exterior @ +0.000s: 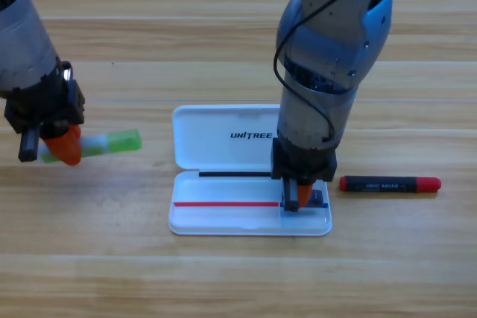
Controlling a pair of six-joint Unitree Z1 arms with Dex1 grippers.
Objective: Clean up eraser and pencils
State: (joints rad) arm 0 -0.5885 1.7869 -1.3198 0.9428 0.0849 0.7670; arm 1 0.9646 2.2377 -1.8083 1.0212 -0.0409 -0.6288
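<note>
Right claw over eraser in case — rt end.

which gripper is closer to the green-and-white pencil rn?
Left. The left gripper is right at the green-and-white pencil's left end; the right gripper is down inside the white case.

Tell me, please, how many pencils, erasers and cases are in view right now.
Pencils: 2, the green and white pencil at the left gripper, the black and red pencil on the table.
Erasers: 1, the eraser under the right gripper, in the case.
Cases: 1, the white case.
Total: 4
</note>
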